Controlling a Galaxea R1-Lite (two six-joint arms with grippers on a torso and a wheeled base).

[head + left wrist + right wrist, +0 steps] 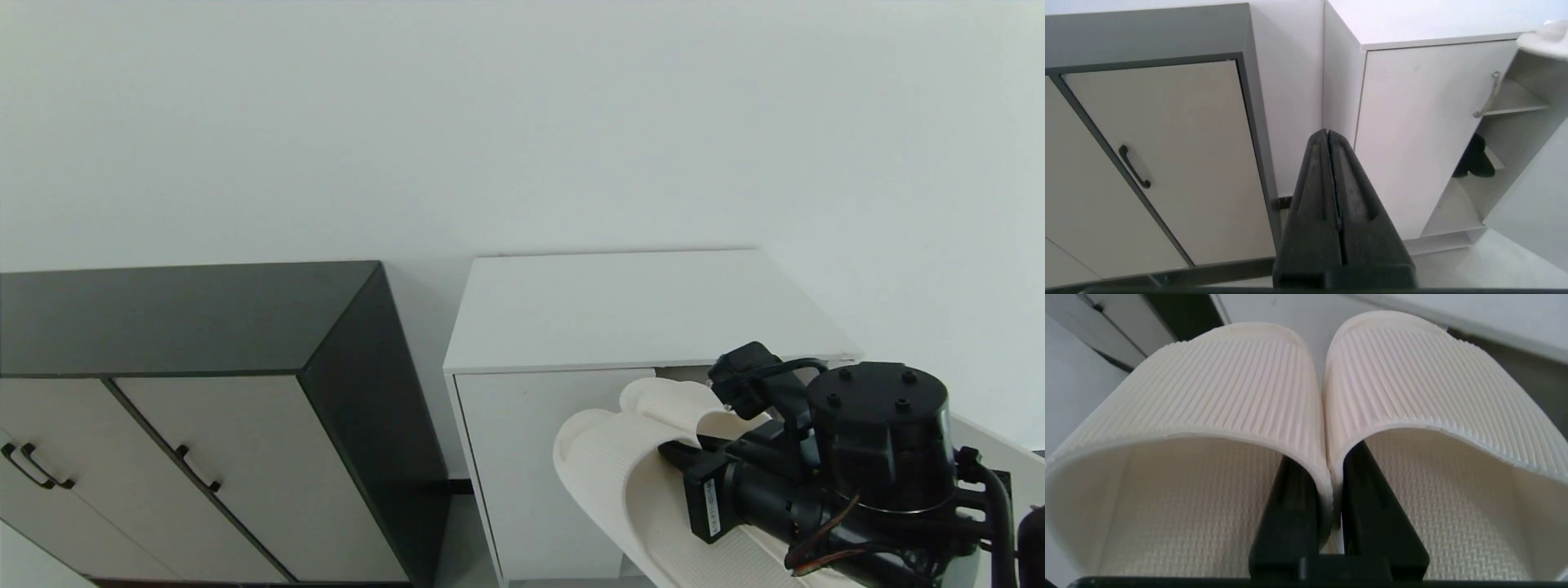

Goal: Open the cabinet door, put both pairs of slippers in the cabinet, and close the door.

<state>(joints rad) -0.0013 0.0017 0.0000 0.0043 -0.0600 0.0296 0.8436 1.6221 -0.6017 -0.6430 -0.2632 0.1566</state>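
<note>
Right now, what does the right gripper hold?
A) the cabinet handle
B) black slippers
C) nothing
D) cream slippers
D: the right gripper is shut on the touching inner sides of the cream slippers, in front of the white cabinet.

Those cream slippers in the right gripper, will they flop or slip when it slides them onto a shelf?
Probably not floppy: the cream slippers show firmly arched straps while held. Likely light, since the right gripper carries both by pinching just their inner walls. The ribbed, textured surfaces suggest decent grip, though that narrow pinch might let them pivot.
</note>
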